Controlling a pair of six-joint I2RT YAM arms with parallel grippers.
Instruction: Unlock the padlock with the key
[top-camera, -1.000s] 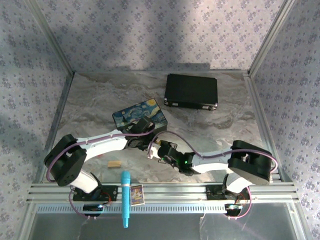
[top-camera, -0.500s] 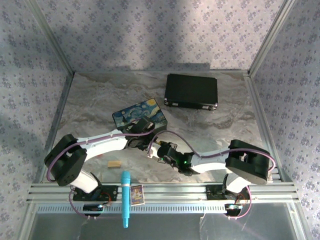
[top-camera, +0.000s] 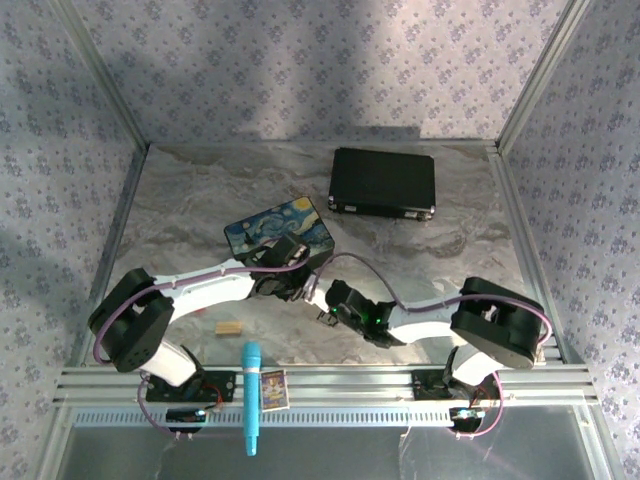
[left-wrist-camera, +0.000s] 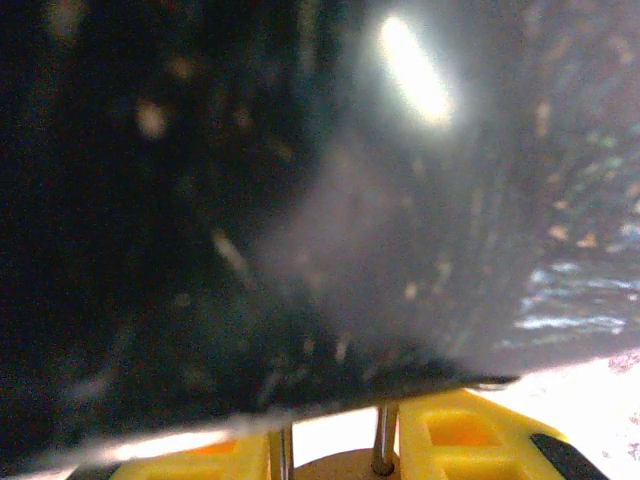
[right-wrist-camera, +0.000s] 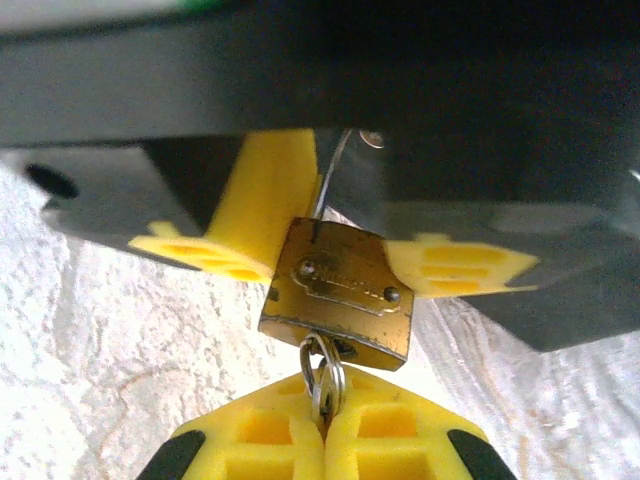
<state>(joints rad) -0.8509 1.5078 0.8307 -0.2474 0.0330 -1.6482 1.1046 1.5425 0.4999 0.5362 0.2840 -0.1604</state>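
Though tilted, padlock (right-wrist-camera: 337, 292) in left pincer (right-wrist-camera: 335, 262), key ring (right-wrist-camera: 322, 365) in right pincer (right-wrist-camera: 325, 440).

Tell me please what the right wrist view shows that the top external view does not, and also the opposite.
Right wrist view: the brass padlock, close up, clamped by the left gripper, its silver shackle rising behind, and a key ring at its lower end pinched by the right gripper. Top external view: the starry-night box, the black case, the wooden block, the blue marker and a card. Both: the two grippers meeting above the marble table.
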